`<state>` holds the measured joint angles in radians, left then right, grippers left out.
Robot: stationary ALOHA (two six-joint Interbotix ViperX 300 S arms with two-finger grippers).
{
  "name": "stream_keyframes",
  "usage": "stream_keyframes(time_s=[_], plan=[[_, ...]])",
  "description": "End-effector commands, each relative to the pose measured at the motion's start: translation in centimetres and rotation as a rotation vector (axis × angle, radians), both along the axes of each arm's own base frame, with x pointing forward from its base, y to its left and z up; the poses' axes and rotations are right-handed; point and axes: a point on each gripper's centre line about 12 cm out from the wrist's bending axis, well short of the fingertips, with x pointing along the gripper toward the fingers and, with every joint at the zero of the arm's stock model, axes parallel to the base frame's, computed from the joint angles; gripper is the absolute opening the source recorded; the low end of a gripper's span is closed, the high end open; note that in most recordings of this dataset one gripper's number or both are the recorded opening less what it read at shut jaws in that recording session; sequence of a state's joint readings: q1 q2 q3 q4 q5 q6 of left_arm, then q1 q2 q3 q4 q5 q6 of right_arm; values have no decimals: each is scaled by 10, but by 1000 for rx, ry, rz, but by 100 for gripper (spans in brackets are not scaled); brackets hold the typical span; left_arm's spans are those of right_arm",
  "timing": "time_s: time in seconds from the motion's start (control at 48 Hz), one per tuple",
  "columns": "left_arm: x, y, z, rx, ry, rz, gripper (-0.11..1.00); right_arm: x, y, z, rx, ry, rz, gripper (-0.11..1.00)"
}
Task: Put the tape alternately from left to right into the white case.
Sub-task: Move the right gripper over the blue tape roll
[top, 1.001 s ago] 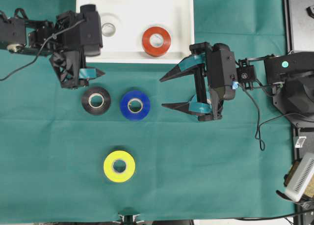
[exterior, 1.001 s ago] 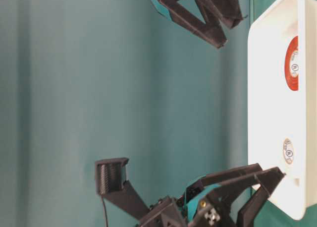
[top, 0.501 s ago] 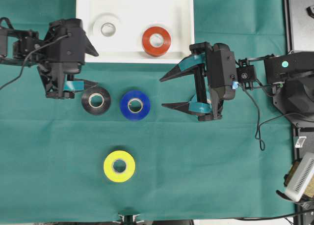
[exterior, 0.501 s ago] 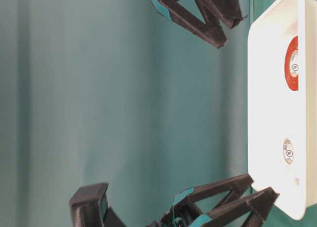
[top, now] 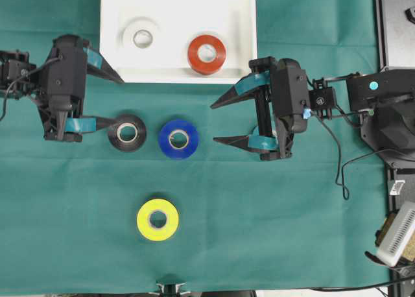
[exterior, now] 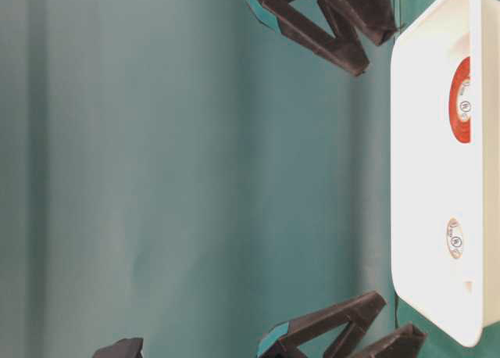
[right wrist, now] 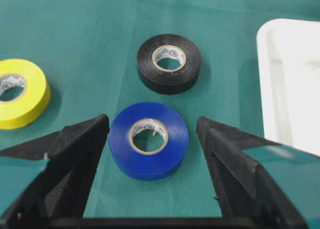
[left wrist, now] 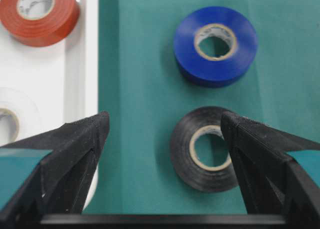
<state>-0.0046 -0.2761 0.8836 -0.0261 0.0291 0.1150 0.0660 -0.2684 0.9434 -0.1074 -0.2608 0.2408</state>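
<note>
The left hand (top: 115, 101) hangs released over the green worktop (top: 292, 219), its two black fingers spread wide with nothing between them. One fingertip lies near the front rim of the white case (top: 249, 24), and the other lies at the left edge of the black tape (top: 127, 133). From the left wrist view the black roll (left wrist: 206, 149) lies flat just inside the right-hand finger (left wrist: 260, 154), while the other finger (left wrist: 75, 154) stands at the case rim (left wrist: 91, 49). Just beside the black roll, on its right in the overhead view, sits the blue tape (top: 178, 139), flat on the cloth. The right hand (top: 214, 122) is likewise released, its fingers splayed and pointing toward the blue roll from the right, a little apart from it. The right wrist view shows the blue roll (right wrist: 148, 147) between and just ahead of the fingertips, with the black one (right wrist: 169, 63) beyond it. The yellow tape (top: 157, 219) lies alone on the cloth, well apart, nearer the lower edge of the overhead view. Inside the white case rest two rolls: the white tape (top: 141, 37) toward the left and the red tape (top: 207, 54) toward the right, apart from each other.
</note>
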Motion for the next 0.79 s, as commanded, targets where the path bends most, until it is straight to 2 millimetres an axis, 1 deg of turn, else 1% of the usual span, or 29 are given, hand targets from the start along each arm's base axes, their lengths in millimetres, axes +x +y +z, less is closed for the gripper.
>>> stream_keyframes(time_s=[0.0, 0.209, 0.396, 0.521, 0.626, 0.772], plan=[[2, -2, 9, 0, -35, -7, 74, 3, 1, 9, 4, -32, 3, 73], [2, -3, 9, -1, -34, -8, 74, 6, 1, 9, 8, -32, 1, 73], [2, -3, 9, -1, -31, -8, 74, 15, 7, 5, 3, -1, 16, 73], [2, -3, 8, -1, -29, -8, 74, 25, 14, 1, -6, 53, 29, 73], [2, -3, 7, -1, -28, -8, 74, 31, 14, -6, -12, 120, 23, 73], [2, -3, 7, -3, -25, -7, 74, 44, 14, -17, -5, 199, 5, 73]])
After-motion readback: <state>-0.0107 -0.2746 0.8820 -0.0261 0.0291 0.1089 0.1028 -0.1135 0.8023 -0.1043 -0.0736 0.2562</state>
